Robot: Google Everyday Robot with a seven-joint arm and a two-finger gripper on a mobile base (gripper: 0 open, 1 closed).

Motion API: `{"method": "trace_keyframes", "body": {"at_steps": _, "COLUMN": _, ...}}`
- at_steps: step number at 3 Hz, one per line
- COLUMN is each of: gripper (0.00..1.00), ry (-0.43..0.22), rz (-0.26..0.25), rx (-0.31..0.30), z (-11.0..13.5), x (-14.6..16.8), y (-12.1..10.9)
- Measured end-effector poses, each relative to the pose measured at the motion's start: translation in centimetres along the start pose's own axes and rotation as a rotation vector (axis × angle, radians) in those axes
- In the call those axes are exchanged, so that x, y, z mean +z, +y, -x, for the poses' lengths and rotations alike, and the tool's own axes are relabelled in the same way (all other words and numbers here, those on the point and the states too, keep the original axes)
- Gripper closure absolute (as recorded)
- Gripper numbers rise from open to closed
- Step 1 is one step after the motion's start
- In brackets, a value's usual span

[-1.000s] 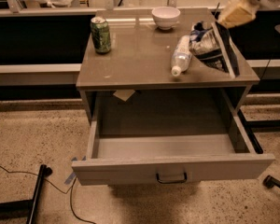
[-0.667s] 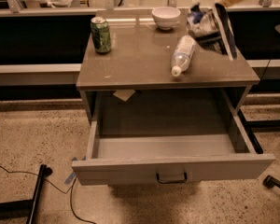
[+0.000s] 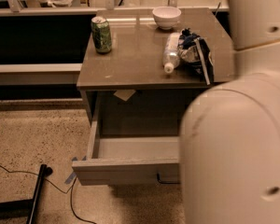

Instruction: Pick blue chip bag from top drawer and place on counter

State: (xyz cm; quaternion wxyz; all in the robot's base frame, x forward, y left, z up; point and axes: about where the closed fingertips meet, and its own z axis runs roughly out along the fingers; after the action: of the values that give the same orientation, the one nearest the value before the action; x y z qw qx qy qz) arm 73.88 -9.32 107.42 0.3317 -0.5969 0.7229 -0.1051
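The blue chip bag (image 3: 196, 53) lies crumpled on the counter (image 3: 130, 64) at its right side, touching the clear plastic bottle (image 3: 171, 53). The top drawer (image 3: 126, 170) stands pulled out below the counter, and the part of its inside that shows is bare. Its right half is hidden, but most of the handle shows. My gripper is out of view. Only the large white links of my arm (image 3: 233, 148) show, filling the right side of the camera view in front of the drawer.
A green can (image 3: 101, 34) stands at the counter's back left and a white bowl (image 3: 166, 17) at the back middle. A paper scrap (image 3: 124, 94) hangs under the counter's edge. A black stand leg and cables (image 3: 37, 195) lie on the speckled floor at the left.
The bag, held up near the gripper at the counter's back right, now lies on the counter beside the bottle. The gripper has left the view and my arm's white links now cover the right side.
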Motion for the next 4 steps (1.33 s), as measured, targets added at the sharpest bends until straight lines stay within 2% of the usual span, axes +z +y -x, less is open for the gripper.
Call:
{"method": "trace_keyframes", "body": {"at_steps": 1, "gripper": 0.73, "ry": -0.046, "rz": -0.028, "rx": -0.023, "z": 3.2, "x": 0.9, "y": -0.7}}
{"method": "trace_keyframes", "body": {"at_steps": 2, "gripper": 0.50, "ry": -0.056, "rz": -0.038, "rx": -0.026, "z": 3.7, "x": 1.3, "y": -1.0}}
{"method": "trace_keyframes", "body": {"at_steps": 3, "gripper": 0.19, "ry": -0.098, "rz": -0.088, "rx": -0.045, "z": 0.9, "x": -1.0, "y": -2.4}}
{"method": "trace_keyframes", "body": {"at_steps": 4, "gripper": 0.00, "ry": -0.128, "rz": -0.115, "rx": -0.033, "z": -2.3, "x": -2.5, "y": -3.1}}
